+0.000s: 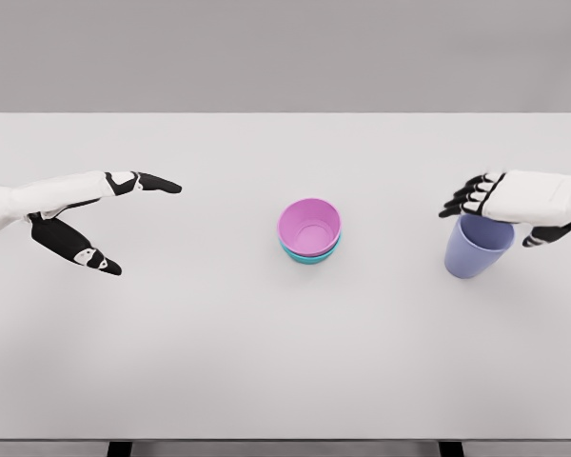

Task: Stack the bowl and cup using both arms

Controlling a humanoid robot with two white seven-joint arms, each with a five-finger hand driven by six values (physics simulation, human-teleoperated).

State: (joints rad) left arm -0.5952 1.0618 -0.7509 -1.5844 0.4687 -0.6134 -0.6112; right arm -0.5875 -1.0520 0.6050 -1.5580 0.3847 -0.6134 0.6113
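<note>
Pink bowl [309, 225] sits nested in a teal bowl [310, 254] mid-table [171, 362] — right hand [509, 202] is open over the lavender cup [477, 249] near the right edge; left hand [90, 214] spread, empty.

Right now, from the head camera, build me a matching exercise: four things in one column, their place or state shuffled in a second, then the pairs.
1. pink bowl
2. teal bowl
3. purple cup
4. left hand

a. open, holding nothing, table's left
b. nested on top, table centre
c. under the right hand, table's right
d. underneath another bowl

Pairs: 1-b, 2-d, 3-c, 4-a
</note>
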